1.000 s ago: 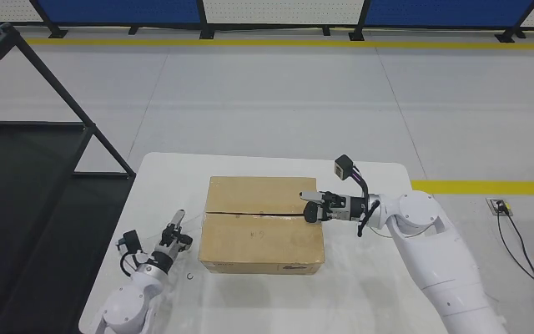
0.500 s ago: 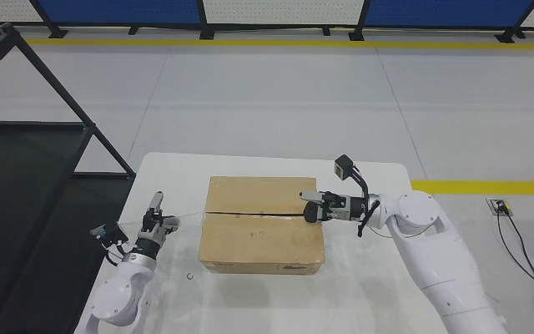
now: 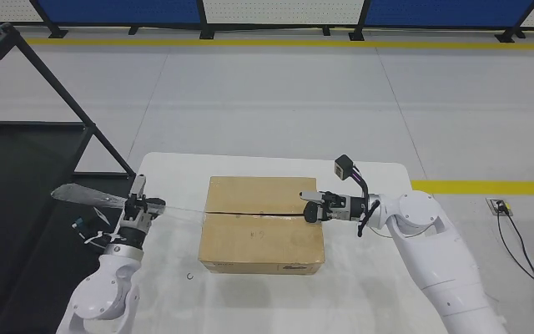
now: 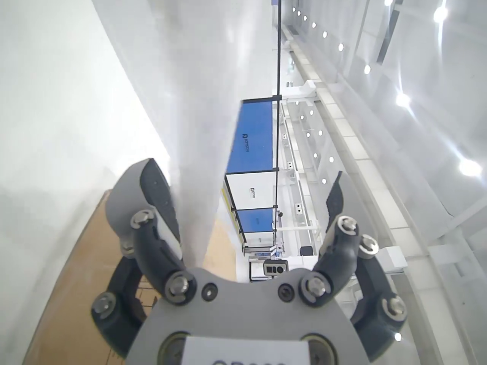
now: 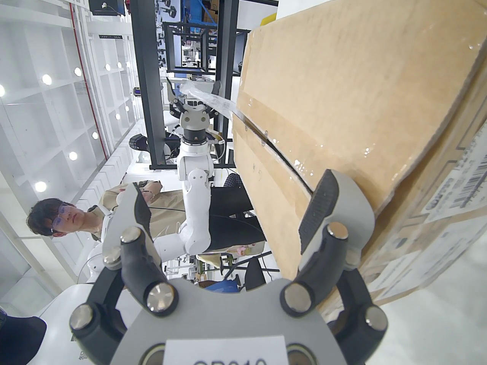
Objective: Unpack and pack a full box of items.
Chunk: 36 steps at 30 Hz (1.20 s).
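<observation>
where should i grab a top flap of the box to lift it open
Probably the flap's free edge at the middle seam, near the right pincer, where a dark gap shows. Come from above, one finger into the gap: the flaps of the box lie flat, exposing no other edge.

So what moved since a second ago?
The left gripper swung out from the box toward the table's left edge. That stretched the tape out from the box's seam, and the tape's loose end now hangs past the table edge. The jaws are open, and the tape clings to one of them. The right gripper stayed at the box's other end with its jaws open. The box didn't shift.
</observation>
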Available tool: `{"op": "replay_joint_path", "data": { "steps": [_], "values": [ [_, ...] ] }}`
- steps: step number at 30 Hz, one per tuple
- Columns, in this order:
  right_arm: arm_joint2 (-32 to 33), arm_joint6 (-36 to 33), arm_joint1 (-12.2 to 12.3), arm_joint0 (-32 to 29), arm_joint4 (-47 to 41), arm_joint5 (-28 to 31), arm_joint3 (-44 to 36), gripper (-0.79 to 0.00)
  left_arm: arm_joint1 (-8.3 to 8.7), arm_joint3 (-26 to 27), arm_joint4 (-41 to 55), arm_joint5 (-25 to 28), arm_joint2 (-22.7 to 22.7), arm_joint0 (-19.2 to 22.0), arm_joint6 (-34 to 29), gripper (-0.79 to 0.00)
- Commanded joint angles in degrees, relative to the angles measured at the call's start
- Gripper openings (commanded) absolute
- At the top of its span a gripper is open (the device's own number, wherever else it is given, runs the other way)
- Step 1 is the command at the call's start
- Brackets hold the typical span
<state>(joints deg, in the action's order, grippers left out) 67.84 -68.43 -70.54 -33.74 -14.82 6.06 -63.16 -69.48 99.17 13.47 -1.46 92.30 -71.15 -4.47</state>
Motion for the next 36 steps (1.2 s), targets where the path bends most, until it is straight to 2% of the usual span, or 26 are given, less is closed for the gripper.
{"op": "replay_joint_path", "data": {
  "steps": [1, 10, 20, 24, 36],
  "values": [
    [0.0, 0.0, 0.0, 0.0, 0.0, 0.0, 0.0, 0.0, 0.02, 0.9, -0.9, -0.2, 0.1, 0.4, 0.1, 0.0],
    [0.0, 0.0, 0.0, 0.0, 0.0, 0.0, 0.0, 0.0, -0.1, 4.4, -4.8, -0.8, -1.5, 1.0, 0.6, 0.0],
    [0.0, 0.0, 0.0, 0.0, 0.0, 0.0, 0.0, 0.0, -0.3, 4.9, -6.1, -0.8, -2.3, 1.4, 0.5, 0.0],
    [0.0, 0.0, 0.0, 0.0, 0.0, 0.0, 0.0, 0.0, -0.36, 6.3, -8.1, 0.0, -2.5, 0.6, 1.6, 0.0],
    [0.0, 0.0, 0.0, 0.0, 0.0, 0.0, 0.0, 0.0, -0.91, 10.1, -16.9, 2.0, -4.0, -3.8, 9.9, 0.0]
  ]
}}
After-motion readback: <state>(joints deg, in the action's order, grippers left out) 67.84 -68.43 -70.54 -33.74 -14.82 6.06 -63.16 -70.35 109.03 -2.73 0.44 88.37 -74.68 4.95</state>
